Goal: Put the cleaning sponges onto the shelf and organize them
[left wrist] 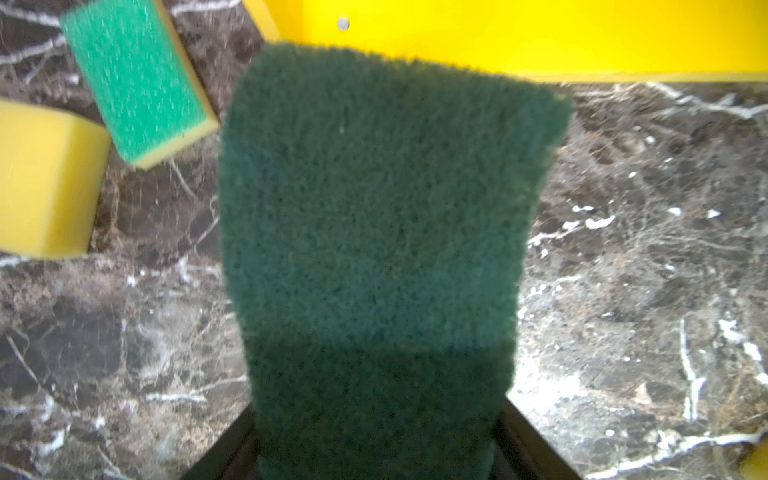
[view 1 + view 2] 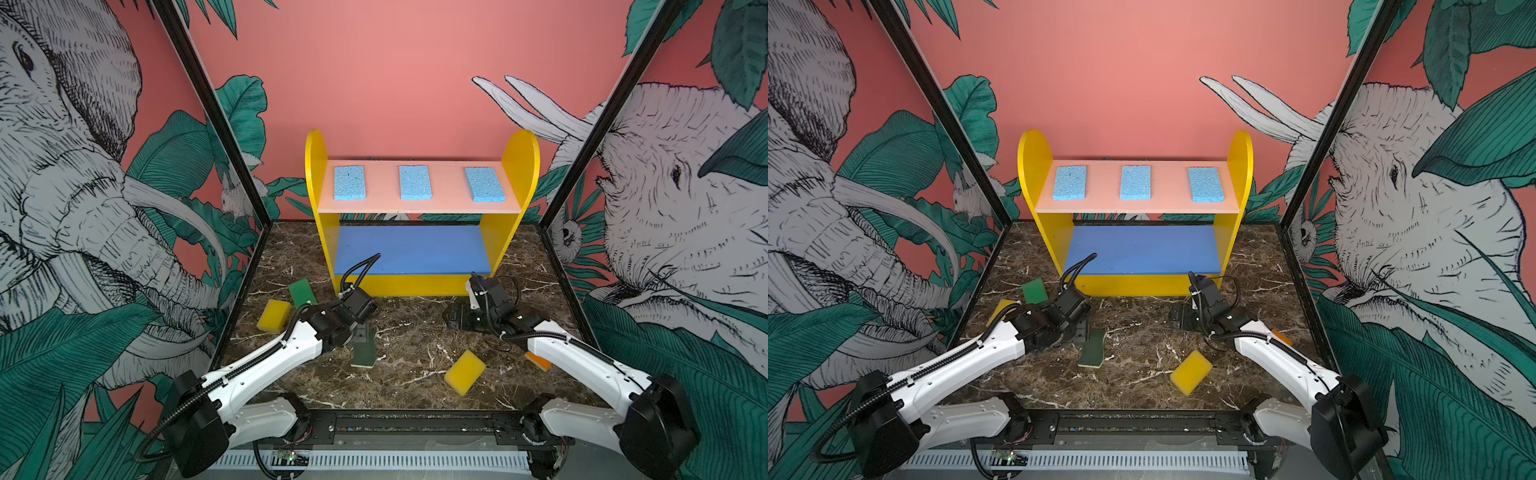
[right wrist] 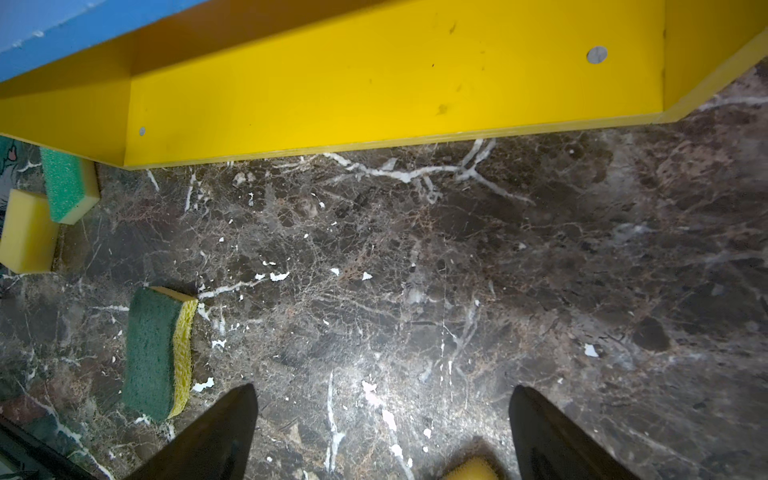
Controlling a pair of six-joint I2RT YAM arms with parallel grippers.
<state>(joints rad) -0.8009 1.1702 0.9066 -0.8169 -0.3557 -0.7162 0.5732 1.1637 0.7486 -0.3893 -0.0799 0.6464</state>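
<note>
Left gripper (image 1: 376,440): jaws open over dark-green sponge (image 1: 374,208); long axis runs out from jaws toward shelf (image 2: 515,174). Empty blue middle board (image 2: 411,249) lies just far and right; left arm nearer. Right gripper (image 3: 382,399): jaws wide, holding nothing, above table (image 3: 415,270) before shelf base.

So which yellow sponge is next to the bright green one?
The left yellow sponge, lying right beside the bright green sponge. The other yellow sponge lies alone, nearer the front and further right.
</note>
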